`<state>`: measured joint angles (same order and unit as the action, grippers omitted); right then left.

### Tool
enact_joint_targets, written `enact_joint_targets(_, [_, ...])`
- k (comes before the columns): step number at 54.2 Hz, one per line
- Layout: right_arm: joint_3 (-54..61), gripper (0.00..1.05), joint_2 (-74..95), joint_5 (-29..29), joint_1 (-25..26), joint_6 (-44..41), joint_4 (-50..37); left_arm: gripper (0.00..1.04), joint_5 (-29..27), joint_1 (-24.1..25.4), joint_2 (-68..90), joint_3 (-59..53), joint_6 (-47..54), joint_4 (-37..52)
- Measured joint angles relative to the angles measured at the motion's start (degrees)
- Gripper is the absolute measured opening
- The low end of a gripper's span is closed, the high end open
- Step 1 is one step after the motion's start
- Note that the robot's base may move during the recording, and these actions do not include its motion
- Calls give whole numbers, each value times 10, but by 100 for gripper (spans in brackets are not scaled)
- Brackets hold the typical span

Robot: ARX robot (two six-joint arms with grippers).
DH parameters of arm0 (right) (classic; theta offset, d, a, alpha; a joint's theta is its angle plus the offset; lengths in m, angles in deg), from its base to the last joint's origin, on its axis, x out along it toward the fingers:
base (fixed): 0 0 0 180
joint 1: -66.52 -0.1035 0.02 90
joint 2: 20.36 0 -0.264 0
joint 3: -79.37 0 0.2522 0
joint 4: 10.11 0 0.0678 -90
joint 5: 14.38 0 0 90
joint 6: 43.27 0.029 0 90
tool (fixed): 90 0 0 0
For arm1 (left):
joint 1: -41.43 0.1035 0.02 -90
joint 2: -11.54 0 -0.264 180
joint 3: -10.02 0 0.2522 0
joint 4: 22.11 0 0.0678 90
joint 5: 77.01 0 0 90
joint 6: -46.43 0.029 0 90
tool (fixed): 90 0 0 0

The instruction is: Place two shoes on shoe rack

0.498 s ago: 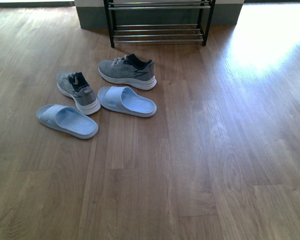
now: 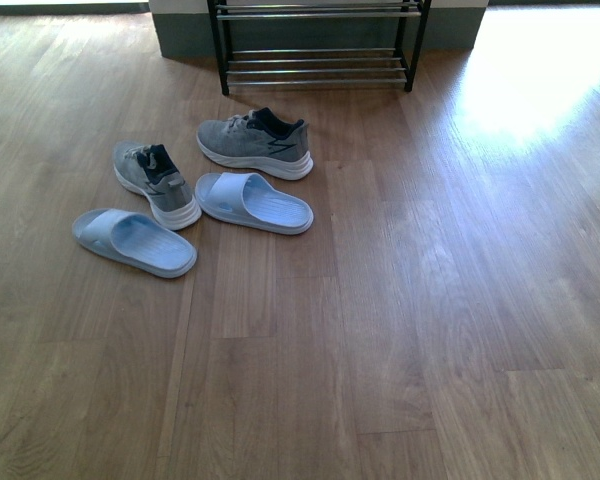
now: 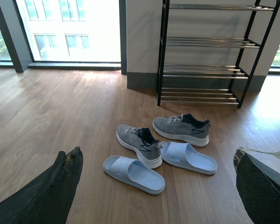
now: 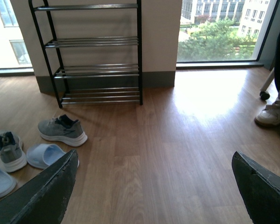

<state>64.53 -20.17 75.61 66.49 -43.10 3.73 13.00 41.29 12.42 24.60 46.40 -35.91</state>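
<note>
Two grey knit sneakers (image 2: 255,143) (image 2: 157,182) and two pale blue slides (image 2: 253,202) (image 2: 133,241) lie loose on the wood floor in front of the shoe rack (image 2: 318,45). In the left wrist view the sneakers (image 3: 181,129) (image 3: 139,144) and slides (image 3: 188,157) (image 3: 134,173) lie ahead of my open left gripper (image 3: 157,186), with the rack (image 3: 210,53) behind them. My open right gripper (image 4: 154,189) hangs over bare floor; the shoes (image 4: 62,130) are off to one side, and the rack (image 4: 93,56) stands empty. Neither arm shows in the front view.
A wall with a dark skirting board stands behind the rack. Large windows (image 3: 67,30) flank it. A person's white shoe (image 4: 273,114) and a chair caster (image 4: 264,94) are at the far edge of the right wrist view. Sun glare falls on the floor (image 2: 540,70).
</note>
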Motion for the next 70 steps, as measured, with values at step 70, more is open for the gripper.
enact_joint_targets(70, [0, 96, 0, 0, 0, 0, 0, 95, 0, 0, 0, 0, 0, 0])
